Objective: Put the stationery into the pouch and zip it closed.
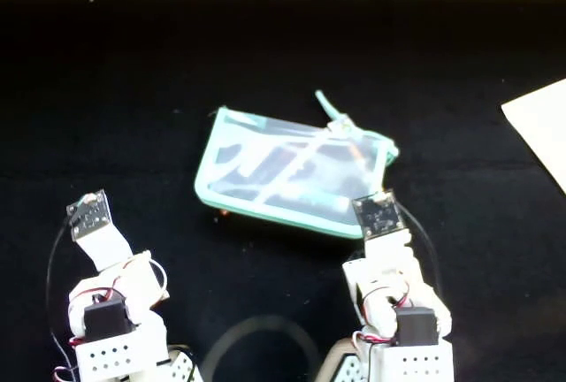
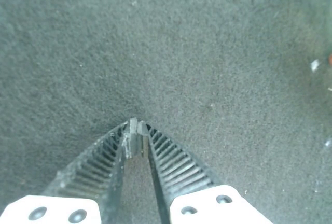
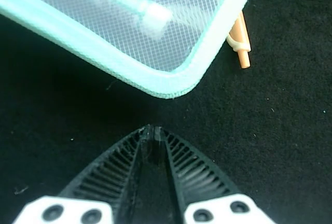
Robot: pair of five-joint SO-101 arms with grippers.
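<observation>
A: Where do we see the pouch (image 1: 287,174)?
B: Flat on the black table (image 1: 124,72), just past our right gripper (image 3: 152,130). That one and our left gripper (image 2: 136,127) are squeezed tight together — we hold nothing.

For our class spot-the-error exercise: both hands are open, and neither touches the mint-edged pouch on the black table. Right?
Wrong on one point: the left hand and the right hand are shut, as each wrist view shows. Neither touches the mint-edged pouch on the black table.
</observation>
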